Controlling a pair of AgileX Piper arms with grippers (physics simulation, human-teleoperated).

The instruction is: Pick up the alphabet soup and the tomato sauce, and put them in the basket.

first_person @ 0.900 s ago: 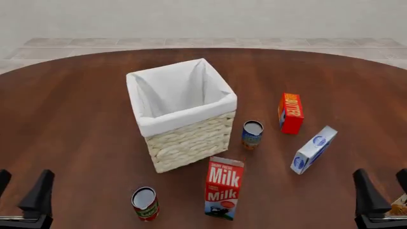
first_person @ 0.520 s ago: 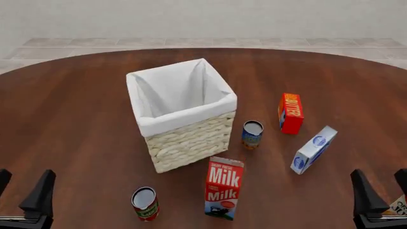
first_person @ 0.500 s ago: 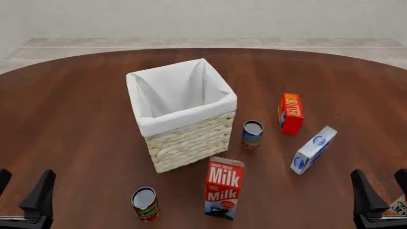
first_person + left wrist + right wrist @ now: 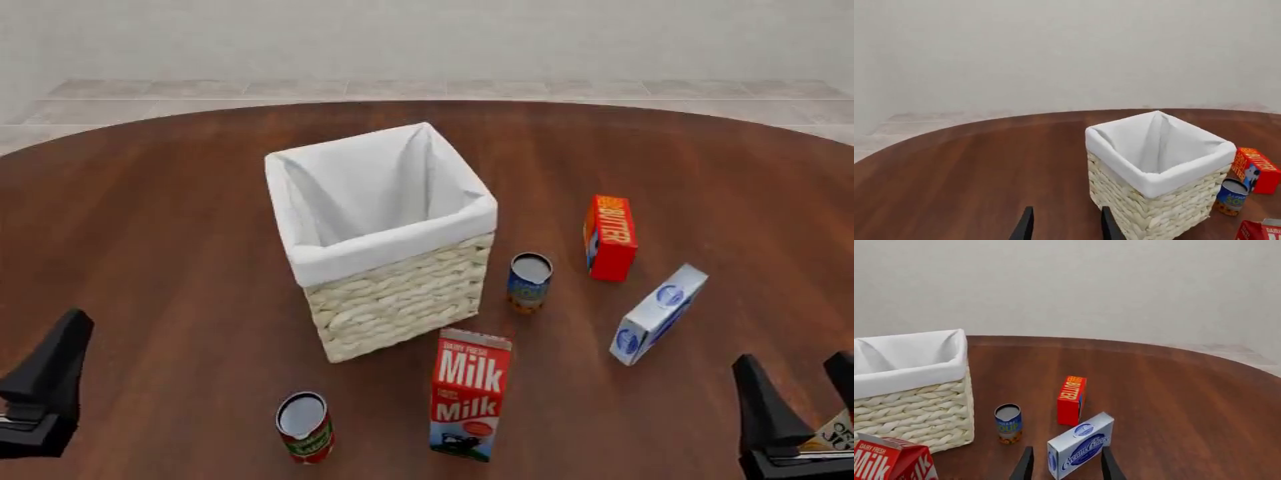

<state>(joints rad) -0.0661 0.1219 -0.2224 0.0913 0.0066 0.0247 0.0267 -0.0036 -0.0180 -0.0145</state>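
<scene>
Alphabet soup [image 4: 529, 281] stands upright at frame centre-right beside the basket [image 4: 400, 290], tomato sauce [image 4: 306, 427] upright at lower left; left gripper [image 4: 1063, 226] and right gripper [image 4: 1063, 465] parted, empty.

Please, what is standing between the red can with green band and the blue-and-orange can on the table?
In the front view, the upright white-and-red milk carton stands roughly between the red, green-banded tomato sauce tin and the blue-and-orange alphabet soup tin, a little right of the straight line.
</scene>
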